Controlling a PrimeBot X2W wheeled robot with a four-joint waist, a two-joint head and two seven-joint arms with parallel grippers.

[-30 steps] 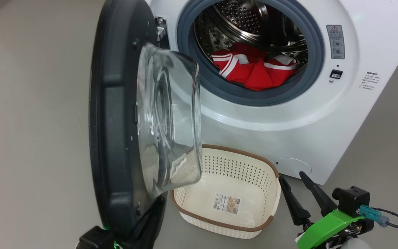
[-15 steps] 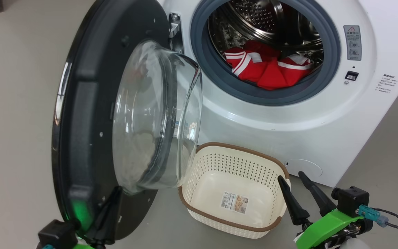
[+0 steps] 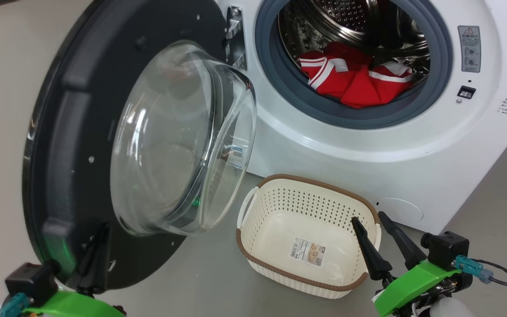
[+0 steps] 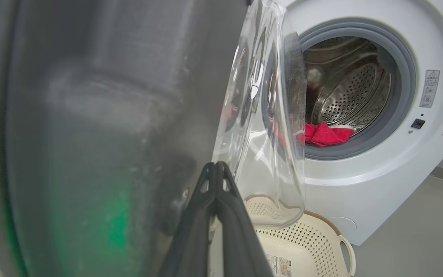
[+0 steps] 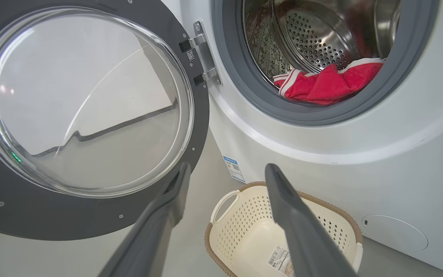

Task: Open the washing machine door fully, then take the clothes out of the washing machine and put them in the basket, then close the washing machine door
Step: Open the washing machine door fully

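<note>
Two claws: left claw (image 3: 101, 231) pinched shut, empty, washing machine door (image 3: 73, 110) just beside its tips; right claw (image 3: 368, 216) spread wide, empty, basket (image 3: 297, 207) just below.

The washing machine (image 3: 368, 149) is white, with a grey door seal (image 3: 277, 83) and a shiny steel drum (image 3: 346, 13) dotted with holes. The clothes (image 3: 359, 86) are bright red with white stripes. The door (image 3: 68, 132) is black around clear glass. Just ahead of the right hand (image 3: 368, 216), black-fingered on a green mount (image 3: 407, 281), the basket (image 3: 297, 207) is cream, hole-dotted and brown-rimmed.
</note>
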